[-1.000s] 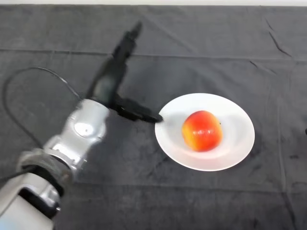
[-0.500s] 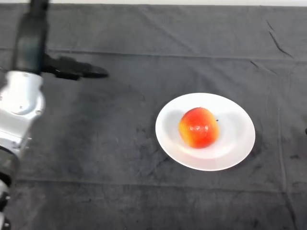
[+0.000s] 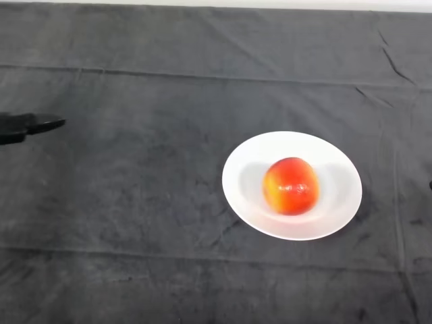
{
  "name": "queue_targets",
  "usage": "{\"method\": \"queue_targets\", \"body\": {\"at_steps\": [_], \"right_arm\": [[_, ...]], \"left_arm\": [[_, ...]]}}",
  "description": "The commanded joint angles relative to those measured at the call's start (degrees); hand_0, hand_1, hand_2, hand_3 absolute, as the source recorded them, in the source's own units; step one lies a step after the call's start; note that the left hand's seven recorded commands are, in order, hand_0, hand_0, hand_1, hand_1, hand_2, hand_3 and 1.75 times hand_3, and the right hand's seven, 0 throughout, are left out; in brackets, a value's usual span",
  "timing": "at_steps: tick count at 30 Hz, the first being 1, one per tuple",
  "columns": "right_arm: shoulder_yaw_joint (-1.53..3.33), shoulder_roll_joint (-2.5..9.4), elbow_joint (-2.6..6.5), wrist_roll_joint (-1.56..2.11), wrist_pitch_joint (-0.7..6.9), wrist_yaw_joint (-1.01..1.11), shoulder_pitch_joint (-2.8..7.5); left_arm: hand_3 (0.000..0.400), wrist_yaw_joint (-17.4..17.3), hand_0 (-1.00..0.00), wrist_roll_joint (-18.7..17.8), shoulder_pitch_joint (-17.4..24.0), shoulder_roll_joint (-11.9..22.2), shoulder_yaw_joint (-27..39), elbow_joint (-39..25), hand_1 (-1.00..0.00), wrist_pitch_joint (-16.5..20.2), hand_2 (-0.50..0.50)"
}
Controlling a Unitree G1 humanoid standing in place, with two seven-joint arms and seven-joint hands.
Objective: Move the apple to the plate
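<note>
A red and yellow apple (image 3: 291,185) rests on its side in the middle of a white plate (image 3: 335,163), right of the table's centre. Only a black sliver of my left hand (image 3: 25,127) shows, at the far left edge. It lies well away from the plate, and the part that shows is straight and holds nothing. The arm itself is out of the picture.
A dark creased cloth (image 3: 148,202) covers the whole table. The table's far edge (image 3: 216,5) runs along the top of the view.
My left arm has pulled back from beside the plate to the far left edge, almost leaving the view. The apple has shifted slightly on the plate.
</note>
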Motion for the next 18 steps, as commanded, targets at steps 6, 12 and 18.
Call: {"method": "queue_targets", "body": {"at_steps": [6,12,18], "right_arm": [[-1.27,-1.01,-0.47,-0.39,0.04,0.11,0.75],[-1.28,-0.99,-0.52,-0.38,0.03,0.07,0.77],[-1.28,-0.97,-0.57,-0.37,0.03,0.04,0.79]], "left_arm": [[0.000,2.7,0.00,-1.4,5.9,5.4,5.7,-5.2,0.00,0.9,0.00],[0.000,4.3,0.00,-1.3,7.1,5.5,8.9,-7.0,0.00,3.3,0.00],[0.000,4.7,0.00,-1.3,8.6,5.9,12.1,-7.9,0.00,3.7,0.00]]}}
